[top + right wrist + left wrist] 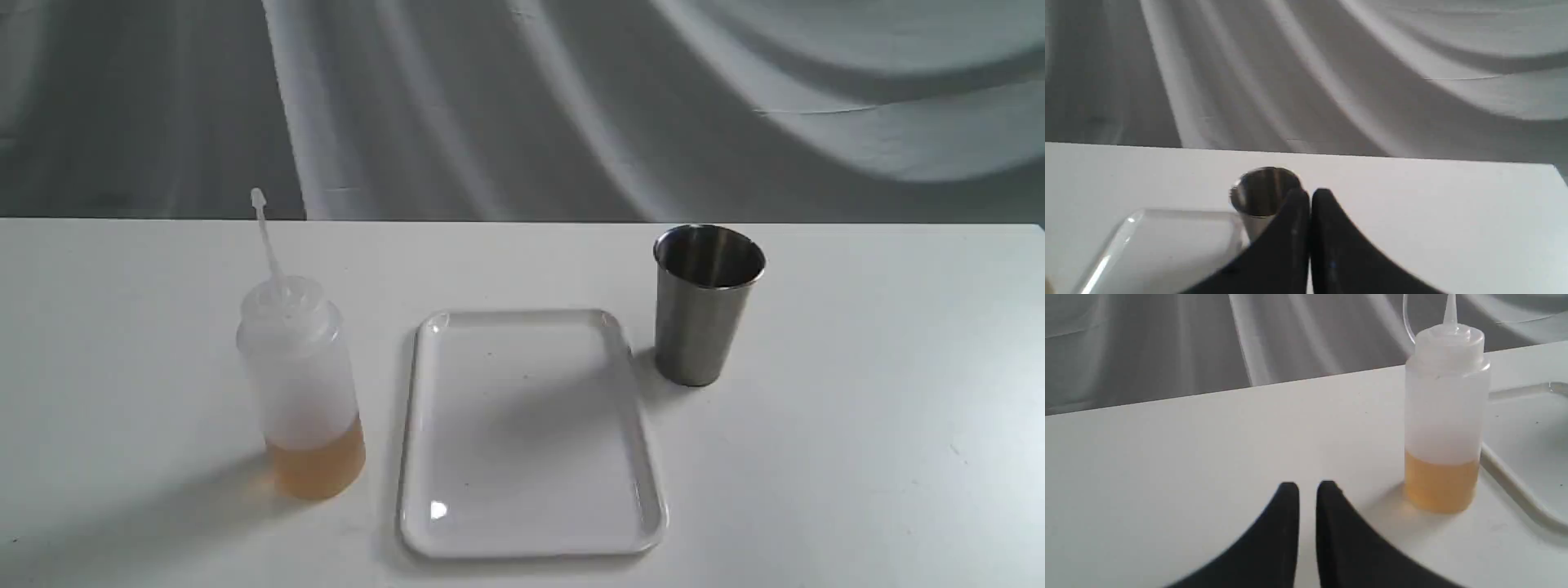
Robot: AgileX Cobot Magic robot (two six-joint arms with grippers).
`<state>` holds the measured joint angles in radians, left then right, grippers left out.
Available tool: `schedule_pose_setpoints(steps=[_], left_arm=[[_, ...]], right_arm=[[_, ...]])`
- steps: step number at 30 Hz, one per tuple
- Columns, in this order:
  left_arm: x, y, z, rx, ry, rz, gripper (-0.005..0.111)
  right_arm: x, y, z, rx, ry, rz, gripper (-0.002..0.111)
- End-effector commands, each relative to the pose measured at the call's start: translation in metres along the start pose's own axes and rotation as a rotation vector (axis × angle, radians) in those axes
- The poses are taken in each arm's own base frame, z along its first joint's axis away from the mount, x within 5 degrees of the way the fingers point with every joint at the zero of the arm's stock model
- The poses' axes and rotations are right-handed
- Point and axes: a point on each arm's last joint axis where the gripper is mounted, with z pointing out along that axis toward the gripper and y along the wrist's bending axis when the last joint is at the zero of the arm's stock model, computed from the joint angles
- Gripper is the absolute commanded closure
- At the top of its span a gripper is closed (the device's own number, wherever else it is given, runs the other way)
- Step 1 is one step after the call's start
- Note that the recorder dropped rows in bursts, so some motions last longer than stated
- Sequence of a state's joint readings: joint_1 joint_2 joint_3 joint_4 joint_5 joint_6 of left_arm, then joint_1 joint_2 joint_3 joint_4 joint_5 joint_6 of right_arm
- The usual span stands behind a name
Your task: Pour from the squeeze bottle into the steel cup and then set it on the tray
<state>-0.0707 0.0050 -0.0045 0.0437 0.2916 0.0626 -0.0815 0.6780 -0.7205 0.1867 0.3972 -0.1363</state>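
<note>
The squeeze bottle (pixel 300 384) stands upright on the table's left, amber liquid in its lower part, thin nozzle up and cap strap beside it. The white tray (pixel 529 429) lies flat in the middle with nothing on it. The steel cup (pixel 704 302) stands upright just off the tray's far right corner. Neither arm shows in the exterior view. In the left wrist view my left gripper (pixel 1307 486) is shut and holds nothing, apart from the squeeze bottle (pixel 1443 416). In the right wrist view my right gripper (pixel 1309 193) is shut and holds nothing, with the steel cup (pixel 1263 194) beyond it.
The white table (pixel 857 425) ends at a far edge against a grey draped backdrop (pixel 522 106). The tray's rim (pixel 1515 482) lies close beside the bottle, and its corner (pixel 1167 228) lies next to the cup.
</note>
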Motion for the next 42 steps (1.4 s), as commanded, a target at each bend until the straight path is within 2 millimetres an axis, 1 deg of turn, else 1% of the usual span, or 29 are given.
schedule_pose_setpoints(steps=[1, 3, 5, 6, 7, 9, 10, 13, 14, 15, 19, 22, 26, 29, 35, 38, 42], left_arm=[[0.001, 0.000, 0.000, 0.002, -0.007, -0.001, 0.098], [0.001, 0.000, 0.000, 0.002, -0.007, -0.001, 0.098], [0.001, 0.000, 0.000, 0.002, -0.007, -0.001, 0.098], [0.001, 0.000, 0.000, 0.002, -0.007, -0.001, 0.098], [0.001, 0.000, 0.000, 0.002, -0.007, -0.001, 0.098], [0.001, 0.000, 0.000, 0.002, -0.007, -0.001, 0.098], [0.001, 0.000, 0.000, 0.002, -0.007, -0.001, 0.098], [0.001, 0.000, 0.000, 0.002, -0.007, -0.001, 0.098], [0.001, 0.000, 0.000, 0.002, -0.007, -0.001, 0.098], [0.001, 0.000, 0.000, 0.002, -0.007, -0.001, 0.098], [0.001, 0.000, 0.000, 0.002, -0.007, -0.001, 0.098], [0.001, 0.000, 0.000, 0.002, -0.007, -0.001, 0.098], [0.001, 0.000, 0.000, 0.002, -0.007, -0.001, 0.098], [0.001, 0.000, 0.000, 0.002, -0.007, -0.001, 0.098], [0.001, 0.000, 0.000, 0.002, -0.007, -0.001, 0.098], [0.001, 0.000, 0.000, 0.002, -0.007, -0.001, 0.098], [0.001, 0.000, 0.000, 0.002, -0.007, -0.001, 0.098]], right_arm=[[-0.019, 0.021, 0.026, -0.114, 0.007, -0.090, 0.108], [-0.026, 0.039, 0.041, -0.192, -0.010, -0.145, 0.108], [-0.028, 0.061, 0.058, -0.273, -0.031, -0.170, 0.108], [-0.027, 0.068, 0.065, -0.295, -0.037, -0.174, 0.108], [-0.025, 0.081, 0.073, -0.337, -0.054, -0.182, 0.108], [-0.018, 0.099, 0.088, -0.386, -0.057, -0.194, 0.108], [-0.011, 0.109, 0.099, -0.406, -0.047, -0.201, 0.108], [0.010, 0.135, 0.118, -0.465, -0.004, -0.227, 0.108], [0.021, 0.146, 0.125, -0.489, 0.034, -0.244, 0.108], [0.028, 0.152, 0.130, -0.500, 0.054, -0.253, 0.108], [0.062, 0.188, 0.142, -0.580, 0.114, -0.286, 0.108], [0.082, 0.209, 0.147, -0.619, 0.128, -0.286, 0.108], [0.110, 0.228, 0.155, -0.648, 0.154, -0.308, 0.108], [0.130, 0.238, 0.163, -0.657, 0.163, -0.322, 0.108], [0.164, 0.245, 0.182, -0.644, 0.168, -0.334, 0.108], [0.176, 0.246, 0.187, -0.639, 0.172, -0.339, 0.108], [0.180, 0.247, 0.191, -0.636, 0.154, -0.330, 0.108]])
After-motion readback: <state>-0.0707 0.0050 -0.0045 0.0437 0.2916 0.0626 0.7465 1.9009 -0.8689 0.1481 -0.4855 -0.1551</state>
